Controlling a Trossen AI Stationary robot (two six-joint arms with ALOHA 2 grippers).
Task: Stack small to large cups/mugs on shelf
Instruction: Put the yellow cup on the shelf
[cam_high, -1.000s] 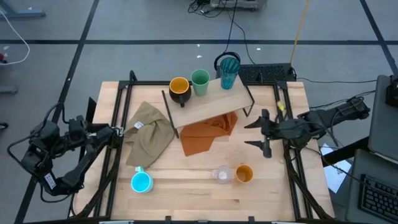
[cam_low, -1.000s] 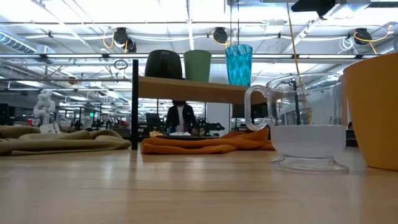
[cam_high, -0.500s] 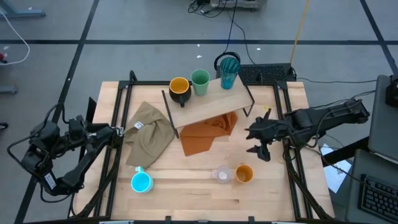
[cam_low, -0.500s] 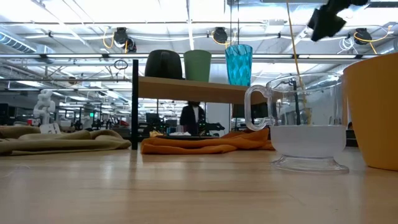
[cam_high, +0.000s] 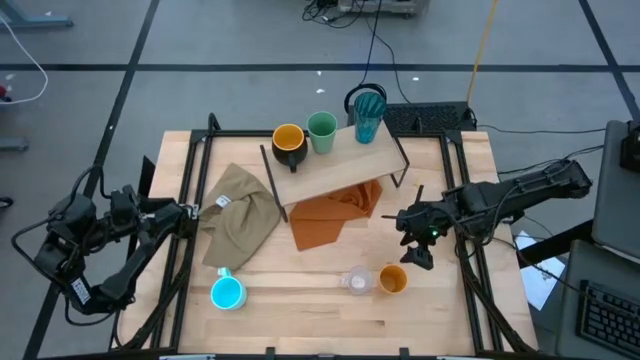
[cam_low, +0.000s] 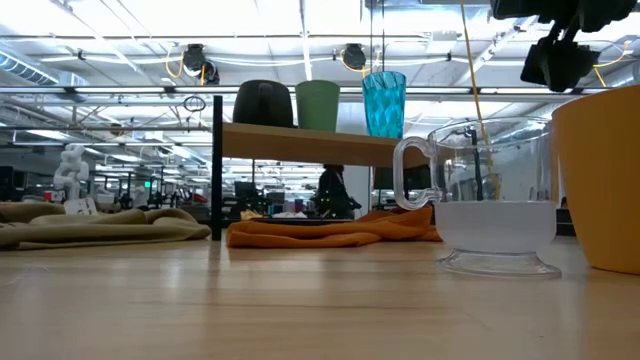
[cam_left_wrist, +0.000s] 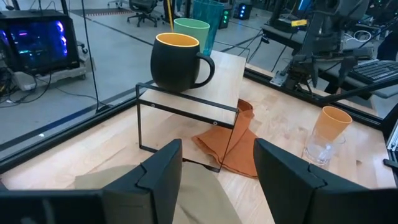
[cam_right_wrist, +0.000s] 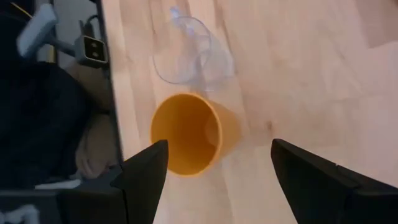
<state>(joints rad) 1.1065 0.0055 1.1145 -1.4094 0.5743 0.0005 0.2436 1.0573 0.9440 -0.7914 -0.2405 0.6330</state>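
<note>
While the right gripper (cam_high: 418, 243), fingers spread, hangs just behind the orange cup (cam_high: 392, 279), beside the clear glass (cam_high: 355, 281), its rim should be straddled squarely before closing.

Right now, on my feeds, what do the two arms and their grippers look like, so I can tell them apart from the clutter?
Both arms are dark, near-black jointed links with black cables looped along them. The left gripper shows two broad, angular black fingers. The right gripper has matching black fingers; in the high view a small green light glows near its wrist. No other markings are legible.
</note>
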